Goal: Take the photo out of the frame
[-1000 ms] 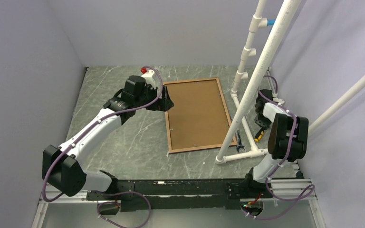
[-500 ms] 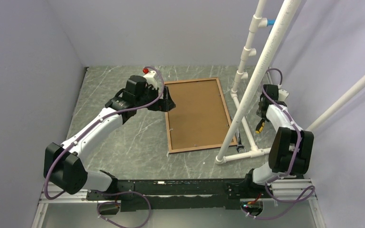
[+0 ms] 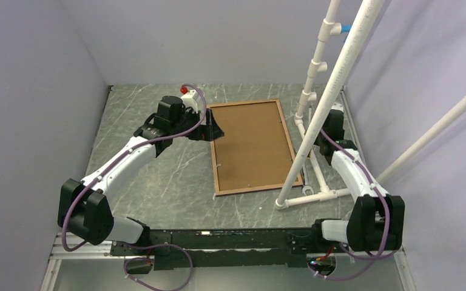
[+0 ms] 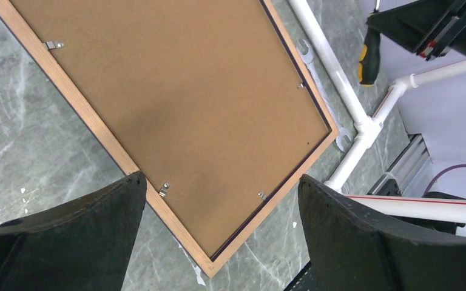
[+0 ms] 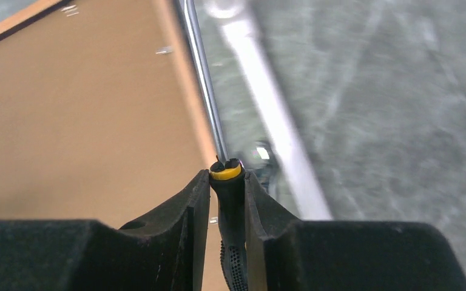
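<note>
Frame [image 4: 91, 121] back-up; right jaws around probable screwdriver [image 5: 226, 172]; left jaws wide.

walls [image 3: 218, 36]: pale lavender | tabletop [image 3: 182, 182]: grey-green marble | pipes [image 3: 334, 91]: white, right

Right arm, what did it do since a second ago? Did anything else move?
The right arm drew its elbow back and swung its gripper up and left, bringing the screwdriver up beside the frame. The right gripper kept hold of the screwdriver the whole time; nothing was let go. The left gripper stayed open over the frame's left edge, and the frame stayed flat, back side up.
</note>
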Motion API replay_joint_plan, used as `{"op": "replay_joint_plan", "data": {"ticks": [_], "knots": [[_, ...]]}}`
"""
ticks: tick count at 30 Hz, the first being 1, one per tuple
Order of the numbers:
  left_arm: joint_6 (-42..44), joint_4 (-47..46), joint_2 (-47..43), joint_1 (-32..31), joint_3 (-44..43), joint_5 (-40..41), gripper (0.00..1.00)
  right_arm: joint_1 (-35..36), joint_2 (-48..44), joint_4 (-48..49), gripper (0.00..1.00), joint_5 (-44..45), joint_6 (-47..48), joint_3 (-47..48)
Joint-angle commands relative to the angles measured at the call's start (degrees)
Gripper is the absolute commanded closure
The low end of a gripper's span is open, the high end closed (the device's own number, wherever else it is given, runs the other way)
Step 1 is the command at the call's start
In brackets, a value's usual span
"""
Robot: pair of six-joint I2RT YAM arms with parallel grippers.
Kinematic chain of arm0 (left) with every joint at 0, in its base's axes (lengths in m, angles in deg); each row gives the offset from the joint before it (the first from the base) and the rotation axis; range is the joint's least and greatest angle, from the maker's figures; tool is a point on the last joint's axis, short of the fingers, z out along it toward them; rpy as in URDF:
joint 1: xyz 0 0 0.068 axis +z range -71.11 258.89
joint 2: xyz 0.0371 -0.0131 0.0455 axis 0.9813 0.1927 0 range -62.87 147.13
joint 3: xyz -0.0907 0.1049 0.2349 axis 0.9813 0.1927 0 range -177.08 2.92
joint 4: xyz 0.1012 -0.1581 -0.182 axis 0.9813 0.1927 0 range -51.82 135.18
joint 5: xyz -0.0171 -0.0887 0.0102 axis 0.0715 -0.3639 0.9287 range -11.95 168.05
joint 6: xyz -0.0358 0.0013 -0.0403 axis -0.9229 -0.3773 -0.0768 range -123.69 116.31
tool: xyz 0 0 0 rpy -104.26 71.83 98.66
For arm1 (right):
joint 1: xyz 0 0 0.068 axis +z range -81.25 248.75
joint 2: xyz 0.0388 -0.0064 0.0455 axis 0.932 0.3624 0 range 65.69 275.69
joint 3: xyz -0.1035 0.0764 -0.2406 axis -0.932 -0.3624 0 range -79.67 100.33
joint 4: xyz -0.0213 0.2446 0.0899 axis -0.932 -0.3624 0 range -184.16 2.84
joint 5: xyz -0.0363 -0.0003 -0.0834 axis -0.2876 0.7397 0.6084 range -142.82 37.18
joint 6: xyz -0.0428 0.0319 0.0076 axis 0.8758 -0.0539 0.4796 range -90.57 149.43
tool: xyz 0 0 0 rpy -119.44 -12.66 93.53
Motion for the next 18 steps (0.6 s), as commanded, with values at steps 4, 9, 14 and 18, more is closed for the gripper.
{"op": "replay_joint_plan", "data": {"ticks": [4,9,14,18], "knots": [[-1.79,-7.28,0.33,1.16,1.57,-6.46,0.04,8.22,-5.24,18.44,1.0,-14.1,6.49,-3.33],[-5.2,-12.57,2.34,2.44,2.95,-12.05,0.04,10.54,-0.88,22.78,1.0,-25.75,6.98,-1.67],[-10.03,-19.74,4.14,2.78,5.25,-14.4,0.05,12.97,6.14,23.99,1.0,-36.14,7.2,2.41],[-14.91,-26.1,5.4,2.78,7.74,-12.89,0.03,15.46,10.72,24.16,1.0,-40.97,7.67,4.82]]}}
